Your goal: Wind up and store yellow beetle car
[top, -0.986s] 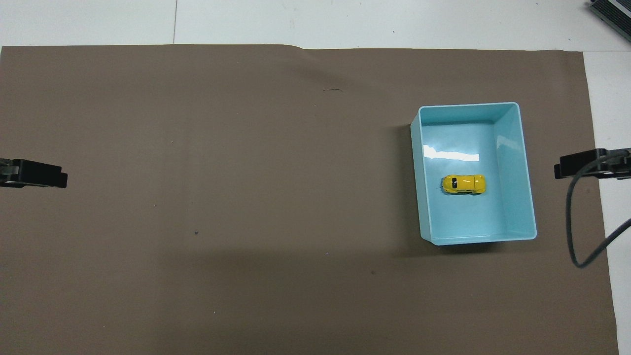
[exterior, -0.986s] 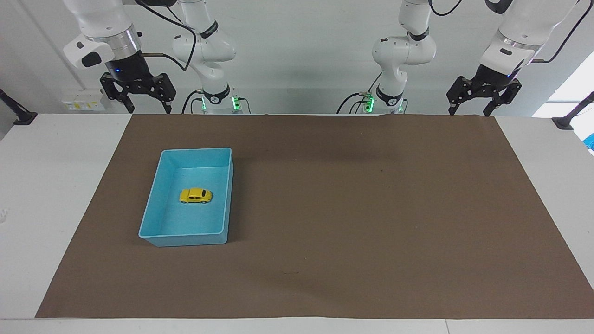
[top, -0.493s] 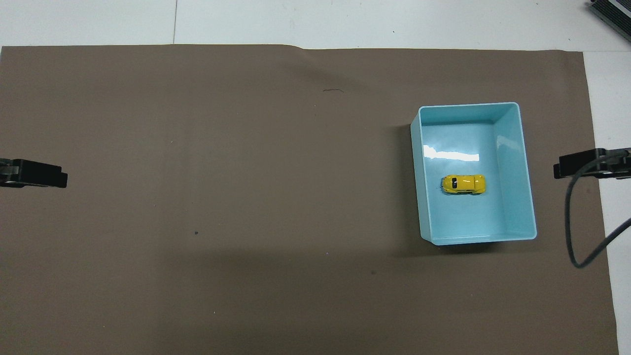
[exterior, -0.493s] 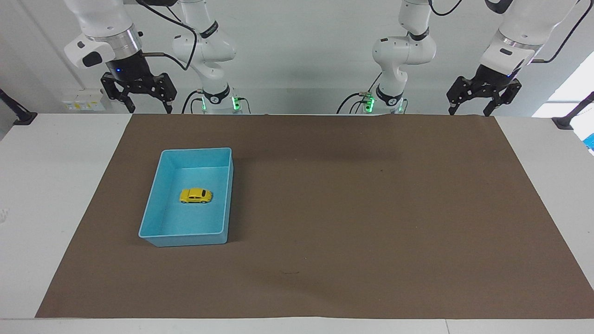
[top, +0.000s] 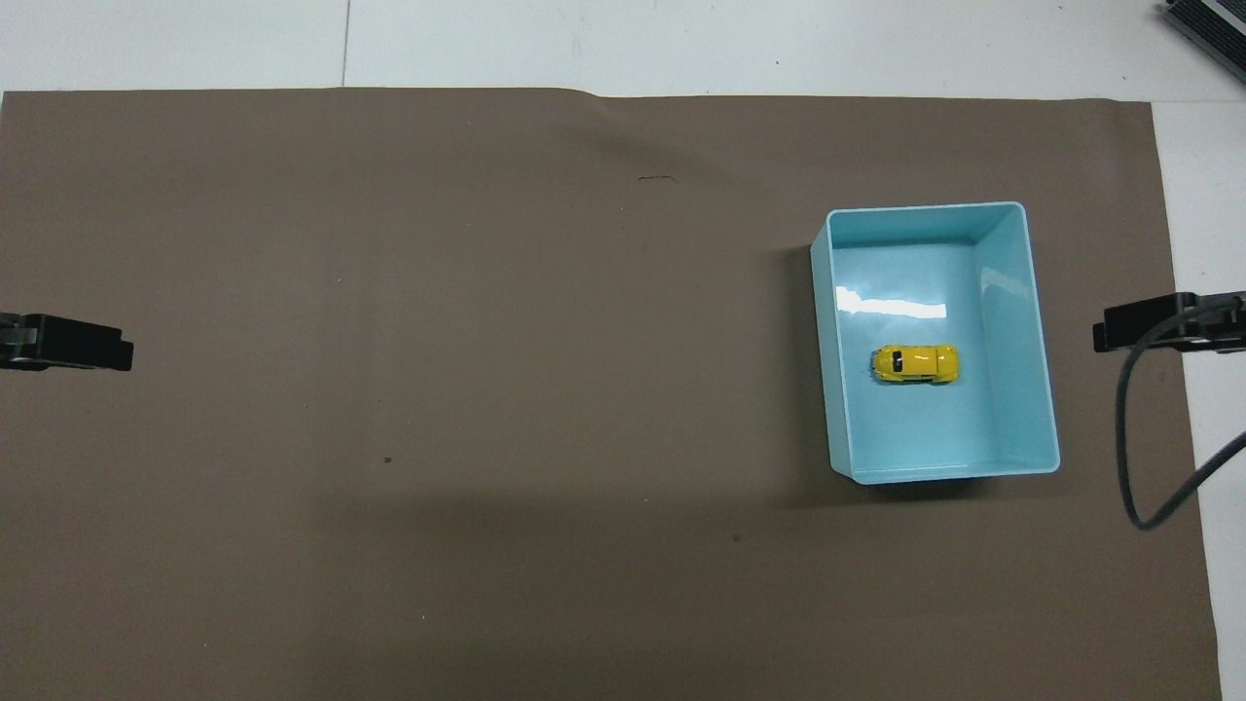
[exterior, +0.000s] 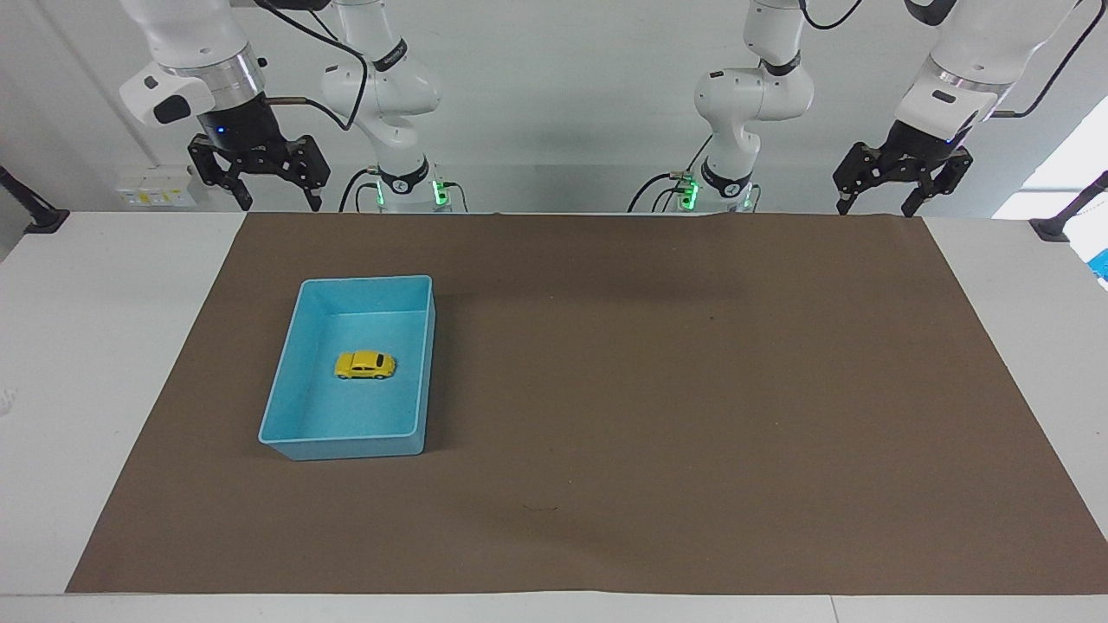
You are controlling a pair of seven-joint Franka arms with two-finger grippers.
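Yellow beetle car [exterior: 365,365]: on its wheels inside blue bin [exterior: 286,433], toward right arm's end of worktop [exterior: 86,346].
Right gripper [exterior: 260,204]: raised, fingers spread, empty.
Left gripper [exterior: 876,208]: raised, fingers spread, waiting.

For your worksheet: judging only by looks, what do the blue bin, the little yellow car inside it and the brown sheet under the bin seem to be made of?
Blue bin: probably moulded plastic, glossy, with a bright glare streak on its floor.
Yellow beetle car: shiny painted shell with a small highlight; metal or plastic cannot be told.
Brown sheet: likely paper or thin card, matte, with a slight ripple along one edge.
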